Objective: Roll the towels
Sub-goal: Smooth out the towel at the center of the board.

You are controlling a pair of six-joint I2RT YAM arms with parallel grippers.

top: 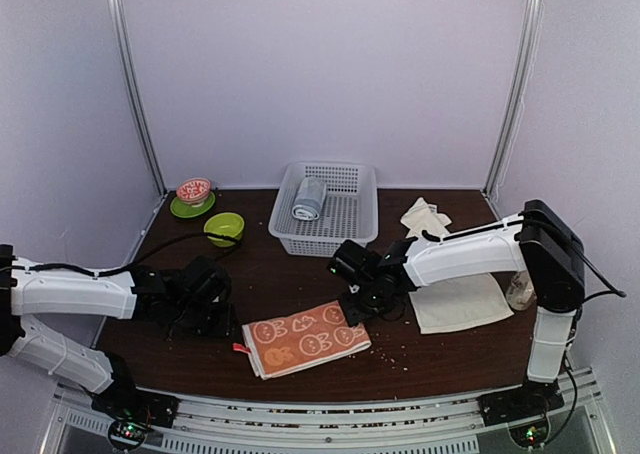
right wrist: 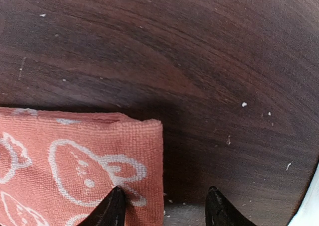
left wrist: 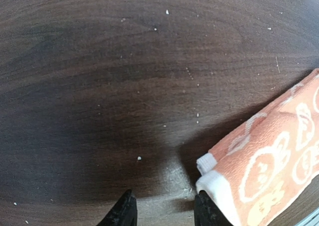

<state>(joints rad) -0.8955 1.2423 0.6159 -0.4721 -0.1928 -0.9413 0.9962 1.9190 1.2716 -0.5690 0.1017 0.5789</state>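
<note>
The salmon-orange towel point(top: 305, 339) with white animal prints lies folded flat at the front middle of the table. My left gripper point(top: 215, 319) sits low at its left end, open; in the left wrist view the gripper point(left wrist: 164, 213) has bare wood between its fingers, and the right finger point(left wrist: 207, 210) meets the towel's point(left wrist: 269, 171) white-edged corner. My right gripper point(top: 355, 309) is at the towel's far right corner, open; in the right wrist view the gripper point(right wrist: 164, 211) straddles the towel's point(right wrist: 75, 161) edge. The cream-white towel point(top: 460, 302) lies flat at the right.
A white basket point(top: 345, 236) at the back holds a grey-blue rolled towel point(top: 309, 199). A green bowl point(top: 224, 227) and a red-patterned bowl point(top: 194, 190) on a green plate stand at the back left. A crumpled cream cloth point(top: 425, 217) and a small jar point(top: 518, 289) are on the right.
</note>
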